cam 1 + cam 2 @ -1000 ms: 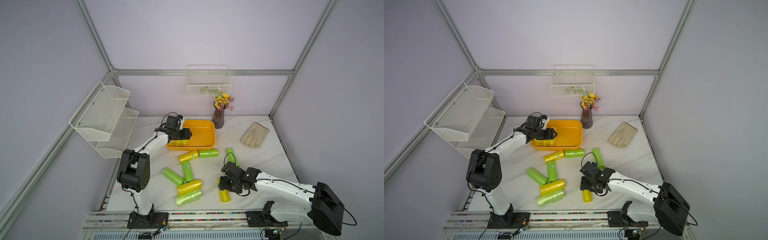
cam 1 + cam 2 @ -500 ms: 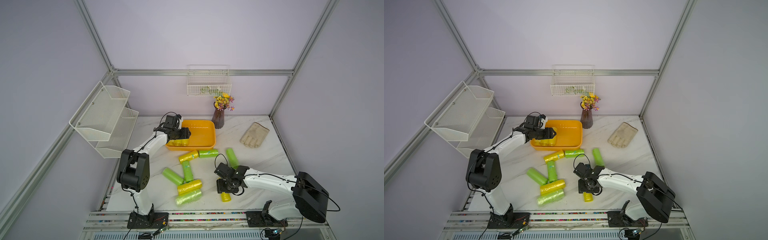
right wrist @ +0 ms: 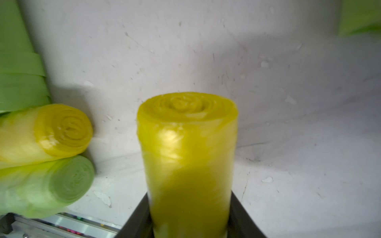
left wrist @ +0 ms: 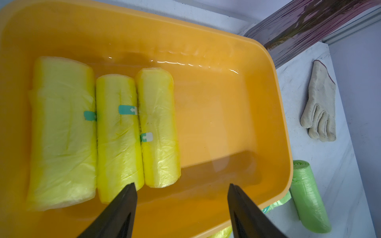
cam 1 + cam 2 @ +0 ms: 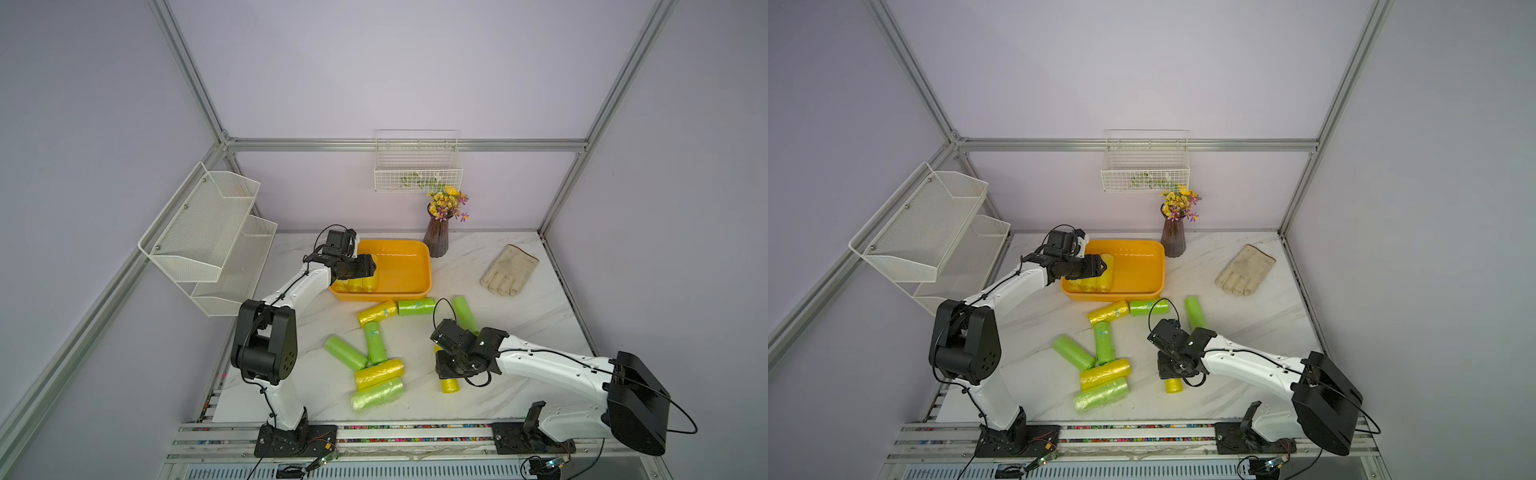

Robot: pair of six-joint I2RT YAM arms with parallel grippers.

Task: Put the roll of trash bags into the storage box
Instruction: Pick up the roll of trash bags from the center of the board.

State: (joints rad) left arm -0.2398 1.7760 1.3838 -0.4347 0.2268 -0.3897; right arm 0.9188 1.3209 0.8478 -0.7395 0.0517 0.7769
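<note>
Three yellow rolls (image 5: 357, 284) lie side by side in the storage box (image 5: 428, 266) in both top views, packed at its end nearest the left arm. The left gripper (image 5: 371, 266) hovers over them. Well apart from the box, near the front edge of the white marbled surface (image 5: 519, 316), the right gripper (image 5: 446, 370) is down on a yellow roll (image 5: 450, 385), whose free end points toward the front. Seven loose rolls (image 5: 378, 373), green and yellow mixed, lie on the surface between the arms. A pale glove (image 5: 509, 270) lies to the right of the box, and a vase (image 5: 436, 243) of flowers stands just beside its far corner.

From the left wrist, the left gripper (image 4: 182, 185) stands open, with nothing between its black fingers (image 4: 123, 206). The three yellow rolls (image 4: 118, 134) lie parallel and touching along their lengths on one side of the storage box (image 4: 226, 103) floor.

From the right wrist, a blurred picture, the right gripper (image 3: 188, 208) grips the yellow roll (image 3: 187, 144), with a dark finger against each side and the roll's spiral end showing. Two of the loose rolls (image 3: 61, 127), one yellow and one pale green, lie touching each other a little apart from it.
</note>
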